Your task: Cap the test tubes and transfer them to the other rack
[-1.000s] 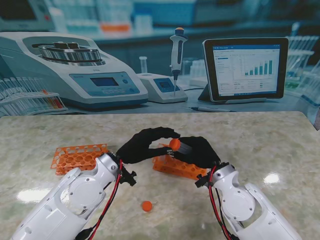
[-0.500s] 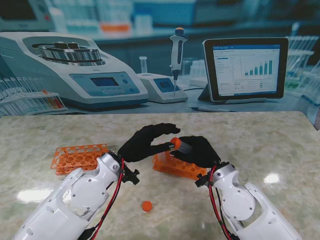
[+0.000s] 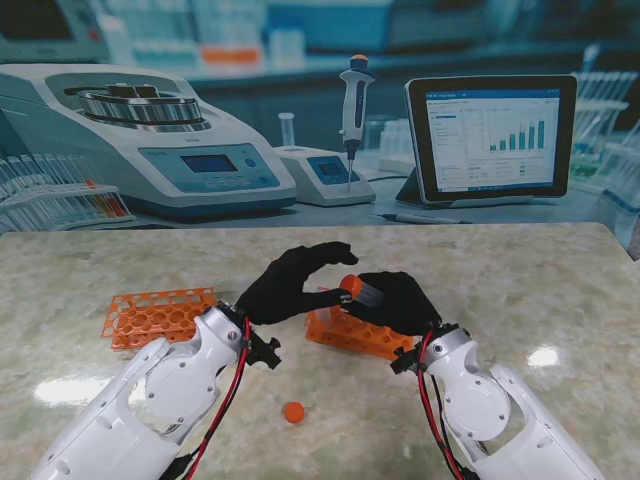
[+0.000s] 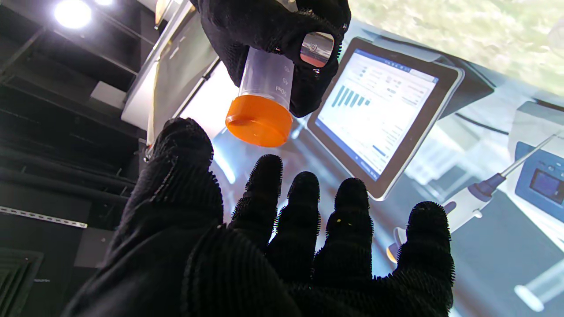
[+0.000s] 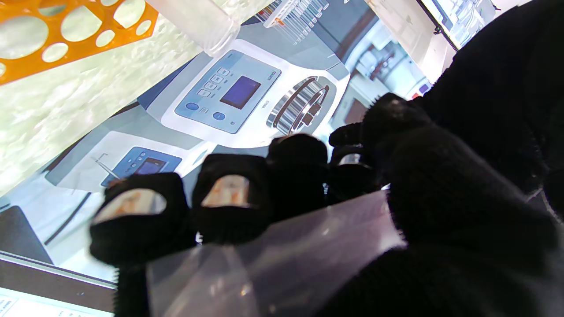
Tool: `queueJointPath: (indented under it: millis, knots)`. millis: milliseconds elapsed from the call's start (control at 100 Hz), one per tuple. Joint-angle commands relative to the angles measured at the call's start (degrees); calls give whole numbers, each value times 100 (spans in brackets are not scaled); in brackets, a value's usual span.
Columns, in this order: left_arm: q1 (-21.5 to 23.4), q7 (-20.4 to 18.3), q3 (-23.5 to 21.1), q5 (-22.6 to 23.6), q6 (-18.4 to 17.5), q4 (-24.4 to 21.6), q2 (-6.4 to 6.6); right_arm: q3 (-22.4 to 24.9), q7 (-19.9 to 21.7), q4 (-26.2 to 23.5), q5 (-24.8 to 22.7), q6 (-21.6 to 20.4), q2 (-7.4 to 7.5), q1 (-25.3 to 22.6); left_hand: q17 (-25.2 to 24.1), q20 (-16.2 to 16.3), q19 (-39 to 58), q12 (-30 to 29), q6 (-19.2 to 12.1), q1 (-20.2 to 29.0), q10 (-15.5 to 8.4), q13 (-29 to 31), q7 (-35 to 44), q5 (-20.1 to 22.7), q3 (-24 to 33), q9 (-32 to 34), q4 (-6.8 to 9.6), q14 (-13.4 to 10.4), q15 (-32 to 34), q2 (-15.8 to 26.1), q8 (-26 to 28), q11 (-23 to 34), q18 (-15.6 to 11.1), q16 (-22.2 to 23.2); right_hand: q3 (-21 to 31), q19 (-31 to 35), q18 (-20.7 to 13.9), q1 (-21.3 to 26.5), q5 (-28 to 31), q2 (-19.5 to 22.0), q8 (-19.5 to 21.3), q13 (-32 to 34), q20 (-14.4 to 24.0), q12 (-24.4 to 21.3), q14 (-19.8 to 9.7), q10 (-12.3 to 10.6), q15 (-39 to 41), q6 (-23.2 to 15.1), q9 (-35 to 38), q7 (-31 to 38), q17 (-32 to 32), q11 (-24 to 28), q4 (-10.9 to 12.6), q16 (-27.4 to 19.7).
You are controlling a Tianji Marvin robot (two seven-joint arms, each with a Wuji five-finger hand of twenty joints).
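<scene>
A robot's right hand [image 3: 392, 302] is holding a clear test tube [image 4: 265, 78] tilted over the orange rack [image 3: 362, 334] in the middle of the marble table [image 3: 520, 280], the tube's orange cap [image 4: 259, 120] pointing toward the left hand [image 3: 290, 285], which is hovering just beside it with fingers spread and nothing in its grasp. In the left wrist view the cap is sitting on the tube mouth, apart from the left hand's fingertips [image 4: 263, 176] (whether it is fully seated cannot be told from these pictures). The step in hand appears to be finishing the capping, and doing it well is likely calling for the right hand to be keeping the tube firm along its barrel while the left thumb and forefinger are closing squarely around the cap rim, pressing or turning along the tube's own axis rather than across it, since a sideways push could be levering the slick plastic out of the gloved grip. A second orange rack [image 3: 158, 313] is lying well apart at the left side of the table, the probable destination, and a spare orange cap [image 3: 293, 411] is resting on the table nearer to me, between the two forearms. Only once the cap is holding should the tube be carried across.
</scene>
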Motion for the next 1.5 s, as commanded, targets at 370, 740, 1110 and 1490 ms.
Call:
queueJointPath:
  millis: [370,740,1110,1490]
  knots:
    - [4,135,65,273,-16,88,-17,-18,-1,-11,15,23,-25,-25,-13,52,346,217,74,-701,-48,8,1183,-555,2384,-226,-165,-125,140,-1260,881,188,-102,189,-45,195,26,20,-31,68,140,126,3,-8,-192,-58,173,-207,-37,130,102,78,-125,59]
    - [-83,191,179,256,-32,186,-40,-26,0,-5,20,35,-26,-13,-34,32,426,245,-59,-397,-33,57,1779,-677,1947,-191,-128,-107,212,-769,1357,213,-94,265,-51,190,41,23,-33,71,141,125,2,-8,-175,-57,163,-210,-37,129,100,80,-126,55]
    - [-119,191,224,153,-15,215,-55,-34,14,3,29,46,-25,-3,-7,33,461,271,-402,1227,-33,242,3082,-589,496,52,234,-101,284,-248,1693,222,-70,322,-55,190,43,13,-36,73,143,125,3,-8,-183,-57,159,-217,-39,128,100,79,-129,53]
    - [-134,322,276,233,-12,256,-82,-21,13,-10,22,37,-23,-12,96,21,590,301,-492,2085,-88,577,3244,78,519,435,330,-54,424,49,1065,328,0,389,-60,188,42,18,-33,78,143,125,3,-9,-182,-60,158,-219,-45,126,100,76,-128,54]
